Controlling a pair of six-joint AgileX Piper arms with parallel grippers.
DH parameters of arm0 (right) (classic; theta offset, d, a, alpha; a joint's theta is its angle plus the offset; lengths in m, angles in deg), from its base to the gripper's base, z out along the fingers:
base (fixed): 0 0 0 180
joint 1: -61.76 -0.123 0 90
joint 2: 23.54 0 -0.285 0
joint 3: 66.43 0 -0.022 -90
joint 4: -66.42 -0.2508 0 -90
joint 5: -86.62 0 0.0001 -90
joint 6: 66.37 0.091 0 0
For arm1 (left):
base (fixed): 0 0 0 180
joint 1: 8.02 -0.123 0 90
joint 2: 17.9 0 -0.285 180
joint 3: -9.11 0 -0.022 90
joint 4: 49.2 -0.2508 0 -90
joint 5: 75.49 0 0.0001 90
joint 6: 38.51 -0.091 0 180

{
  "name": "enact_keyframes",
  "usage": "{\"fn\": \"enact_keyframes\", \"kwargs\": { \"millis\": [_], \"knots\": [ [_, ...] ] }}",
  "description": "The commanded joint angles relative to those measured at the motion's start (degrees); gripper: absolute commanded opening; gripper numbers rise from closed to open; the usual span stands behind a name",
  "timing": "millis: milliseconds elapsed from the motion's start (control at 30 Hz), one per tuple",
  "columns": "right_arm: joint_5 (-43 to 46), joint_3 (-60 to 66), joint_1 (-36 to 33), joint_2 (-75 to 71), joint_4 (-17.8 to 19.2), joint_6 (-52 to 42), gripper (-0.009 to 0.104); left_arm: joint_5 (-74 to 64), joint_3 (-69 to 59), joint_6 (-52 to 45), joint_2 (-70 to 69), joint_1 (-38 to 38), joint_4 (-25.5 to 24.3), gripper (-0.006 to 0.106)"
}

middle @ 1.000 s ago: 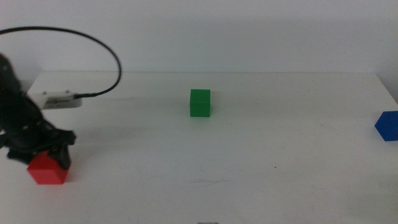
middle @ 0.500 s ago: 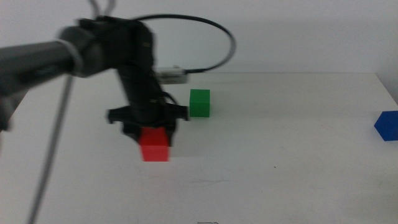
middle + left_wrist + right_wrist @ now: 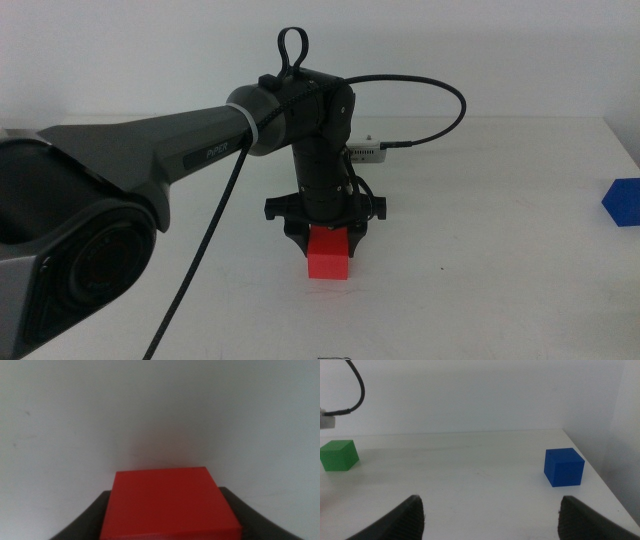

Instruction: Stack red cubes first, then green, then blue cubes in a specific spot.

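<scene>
Tabletop (image 3: 520,240), plain white and matte, broad under everything. Left arm (image 3: 150,160), long, dark grey, reaching in to the middle of that surface, wrist bent straight down. Left gripper (image 3: 327,238) at its end, dark jaws closed on the small solid bright-red cube (image 3: 328,256), gripping its upper part, the cube's base at or just above the table; contact with the surface not clear from the middle view. In the left wrist view, red cube (image 3: 170,502) filling the space between the two jaws, bare white table beyond. Right gripper (image 3: 490,515) waiting near the table's right side, jaws spread wide and empty. Small solid deep-blue cube (image 3: 623,202) at the far right edge, just ahead of that waiting gripper. Small solid bright-green cube (image 3: 339,455) visible only in the right wrist view, hidden behind the left arm in the middle view. Main risk: release before the red cube sits flat, causing a bounce or a skewed base for the later stack. Second risk: the green cube standing close behind the wrist, so a careless retreat likely to nudge it. Third: jaws opening unevenly, dragging the red cube off its intended spot.
</scene>
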Motion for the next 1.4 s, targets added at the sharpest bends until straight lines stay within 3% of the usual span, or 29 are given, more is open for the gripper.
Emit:
{"fn": "enact_keyframes", "kwargs": {
  "millis": [0,967,1000,1033,1267,1367],
  "knots": [
    [4.45,-1.32,-0.07,-0.87,0.69,-0.75,0.094,0.04,1.89,0.76,-3.36,0.29,2.03,0.036],
    [4.45,-1.32,-0.07,-0.87,0.69,-0.75,0.094,3.8,1.89,3.82,-0.78,1.36,4.86,0.039],
    [4.45,-1.32,-0.07,-0.87,0.69,-0.75,0.094,3.75,1.89,3.82,-0.78,1.36,4.86,0.056],
    [4.45,-1.32,-0.07,-0.87,0.69,-0.75,0.094,3.75,1.89,3.59,-0.78,1.36,4.6,0.065],
    [4.45,-1.32,-0.07,-0.87,0.69,-0.75,0.094,2.69,1.89,3.39,-1.58,1.18,5.4,0.093],
    [4.45,-1.32,-0.07,-0.87,0.69,-0.75,0.094,2.3,1.89,3.46,-3.88,1.13,5.01,0.094]
  ]
}}
